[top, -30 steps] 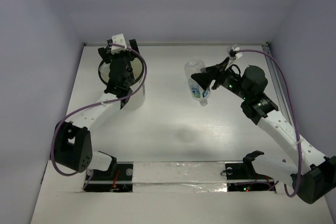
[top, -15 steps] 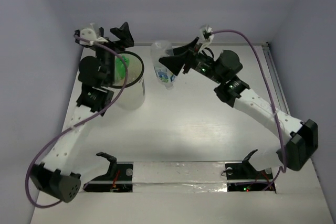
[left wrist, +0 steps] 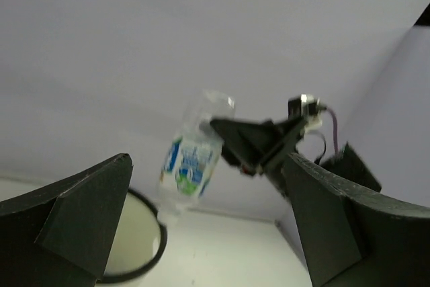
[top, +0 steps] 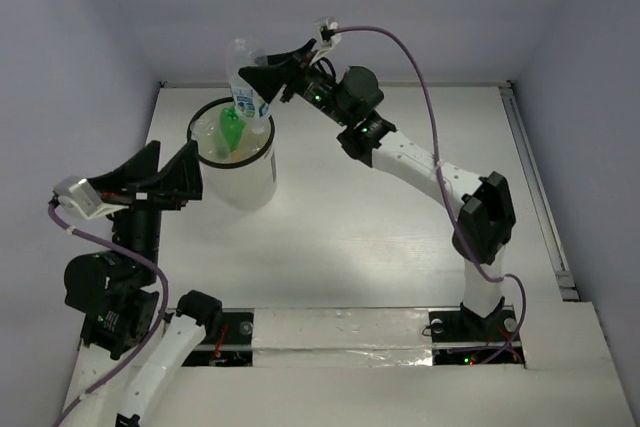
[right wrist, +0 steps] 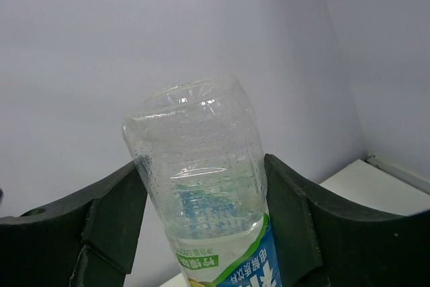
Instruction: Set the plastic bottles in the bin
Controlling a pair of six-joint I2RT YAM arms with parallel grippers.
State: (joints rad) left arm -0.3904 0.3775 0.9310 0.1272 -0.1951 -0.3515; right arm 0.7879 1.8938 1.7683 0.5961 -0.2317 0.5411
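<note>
The right gripper [top: 262, 82] had carried its clear bottle [top: 243, 87] from well to the right of the bin [top: 245, 185] a second earlier, past a spot just right of it half a second earlier, to a place over the bin's far rim. The jaws stood partly apart and clamped on the bottle's body on both sides, as the right wrist view showed [right wrist: 201, 166]. The bottle hung tilted, its base up and its neck down toward the bin's mouth, its blue-and-white label facing the left wrist camera [left wrist: 191, 159].

The left gripper [top: 172, 162], which had been right over the bin a second earlier and at its far left half a second earlier, had drawn back to the near left of the bin. Its jaws were spread wide and held nothing.

The bin stood where it had been, on the white table [top: 350, 237], upright, with its black ring rim showing also in the left wrist view [left wrist: 151, 260]. Inside it lay a green bottle [top: 231, 127], against the far side, below the hanging clear bottle. Pale shapes beside the green bottle were too faint to make out.
</note>
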